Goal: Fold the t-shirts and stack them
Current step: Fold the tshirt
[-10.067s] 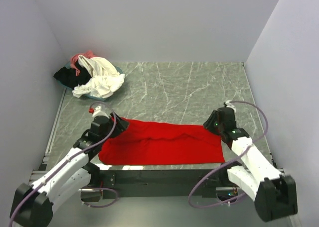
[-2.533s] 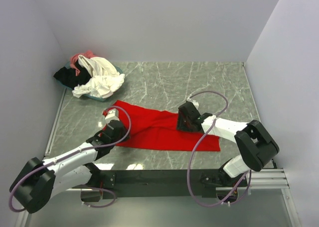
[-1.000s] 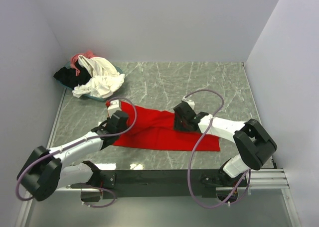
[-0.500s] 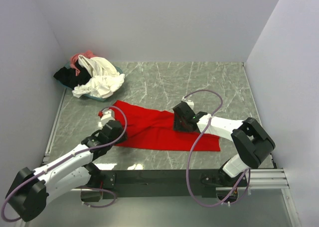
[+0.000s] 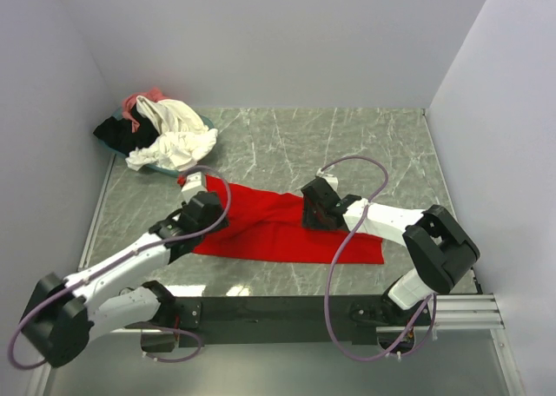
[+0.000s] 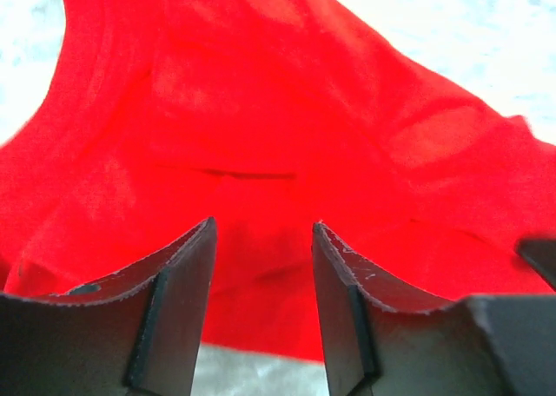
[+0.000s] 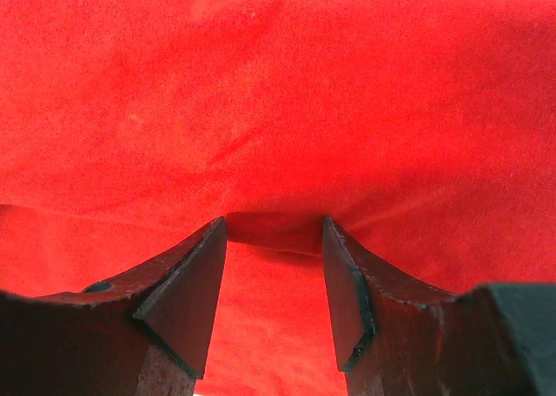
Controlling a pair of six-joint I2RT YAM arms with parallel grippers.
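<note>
The red t-shirt (image 5: 278, 227) lies partly folded on the marble table, a long band running left to right. My left gripper (image 5: 208, 212) is open and low over the shirt's left end; in the left wrist view (image 6: 261, 231) red cloth (image 6: 278, 109) fills the frame beyond the jaws. My right gripper (image 5: 314, 212) is open over a fold near the shirt's middle; the right wrist view (image 7: 271, 227) shows a raised red layer (image 7: 278, 92) just ahead of the jaws. The cream-white (image 5: 178, 135), black (image 5: 113, 133) and pink (image 5: 139, 101) t-shirts lie heaped at the far left.
The heap sits in a teal-rimmed tray (image 5: 165, 167) at the back left corner. White walls close in the table on three sides. Bare marble (image 5: 347, 144) stretches behind the red shirt and to the right.
My left gripper has hardly moved, still over the shirt's left end. The shirt's left corner lies slightly differently. My right gripper has moved left and down, toward the shirt's middle.
</note>
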